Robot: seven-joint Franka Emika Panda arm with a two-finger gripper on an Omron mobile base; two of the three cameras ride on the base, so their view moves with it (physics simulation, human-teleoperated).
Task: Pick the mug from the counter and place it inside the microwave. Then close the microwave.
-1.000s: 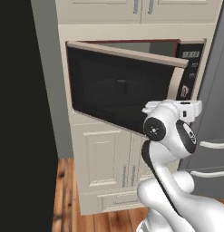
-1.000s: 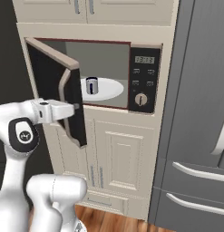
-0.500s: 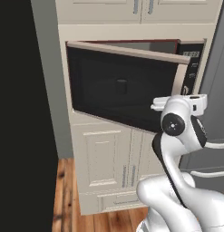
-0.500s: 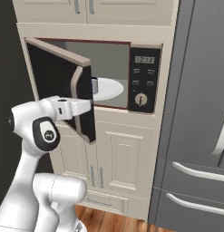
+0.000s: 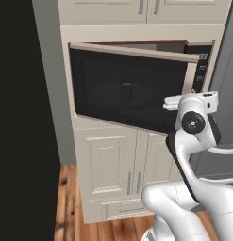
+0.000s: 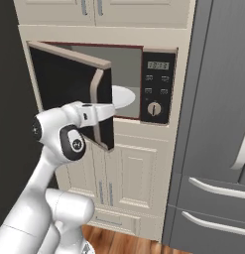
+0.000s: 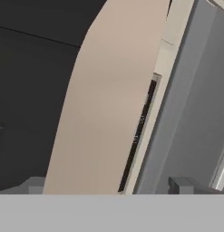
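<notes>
The microwave (image 6: 157,87) sits built into the cream cabinetry, and its tan-framed dark-glass door (image 5: 122,89) stands partly open, hinged at the left. Through the glass a dim shape of the mug (image 5: 127,89) shows inside. In the right base view the door (image 6: 64,84) covers the mug, with part of the white turntable (image 6: 123,96) showing past it. My gripper (image 6: 108,110) is open and rests against the door's outer face at the curved tan handle (image 7: 109,99). That handle runs between my spread fingertips (image 7: 180,184). The counter is out of view.
Cream panelled cabinet doors (image 6: 129,173) lie below the microwave. A tall grey fridge (image 6: 218,124) with long handles stands to the right. A dark wall (image 5: 19,117) closes off the left, above a wooden floor (image 5: 70,207).
My arm has swung rightward with the hand on the door, and the door has turned further toward shut. The mug, seen earlier in the right base view, is now behind the door.
</notes>
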